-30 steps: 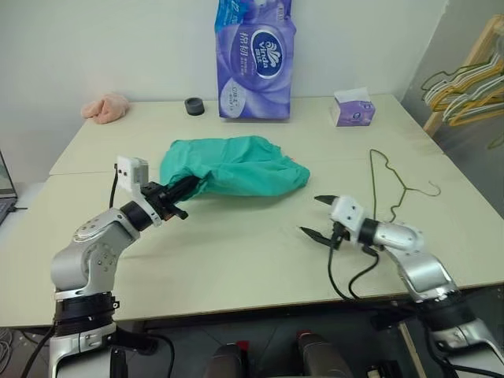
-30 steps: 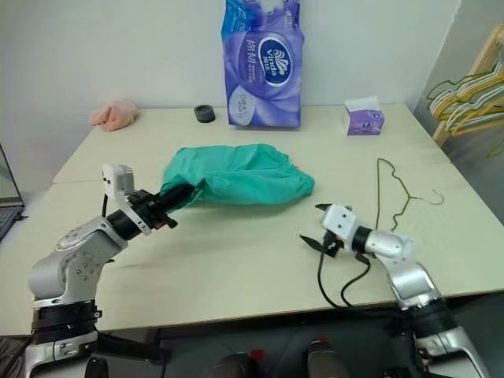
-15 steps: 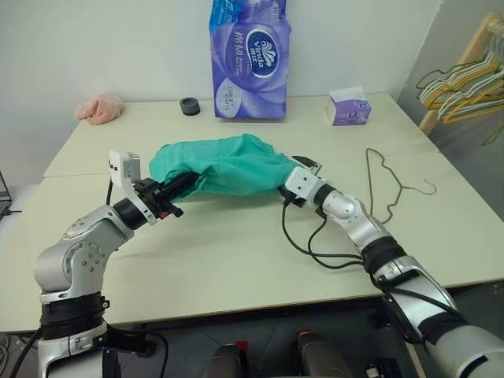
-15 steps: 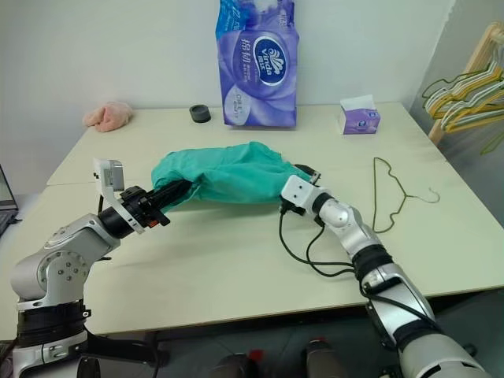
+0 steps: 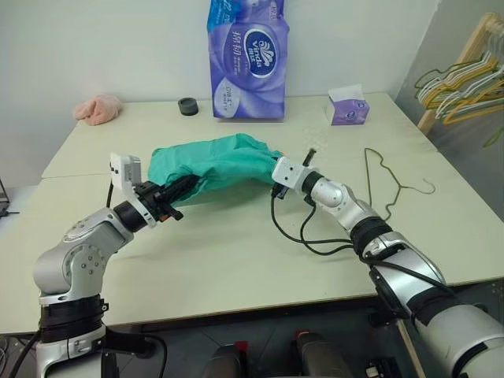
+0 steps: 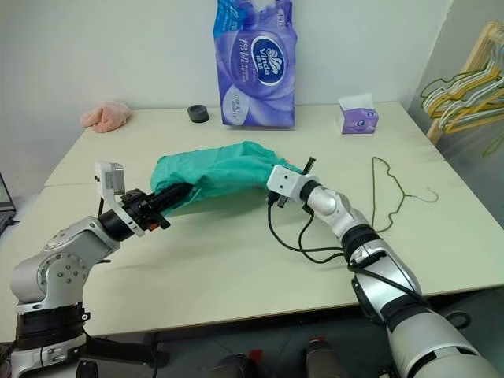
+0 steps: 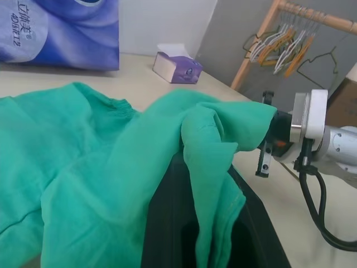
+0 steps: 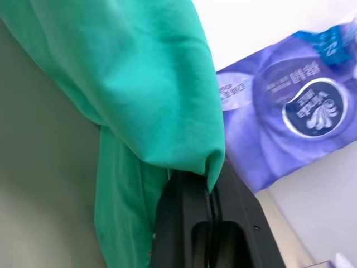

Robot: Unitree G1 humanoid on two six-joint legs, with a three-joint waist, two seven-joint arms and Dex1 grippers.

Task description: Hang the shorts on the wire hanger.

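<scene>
Both jaws were clamped on the shorts, stretched mid-frame; the wire hanger lay right, nearer the right gripper than the left gripper.

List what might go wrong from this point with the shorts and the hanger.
1. Both grippers, left and right, pinch only edges of the shorts; the fabric could slip free when lifted.
2. The cloth is bunched between them, so a leg opening may be hard to find.
3. The wire hanger lies loose on the table with no gripper free to hold it.
</scene>
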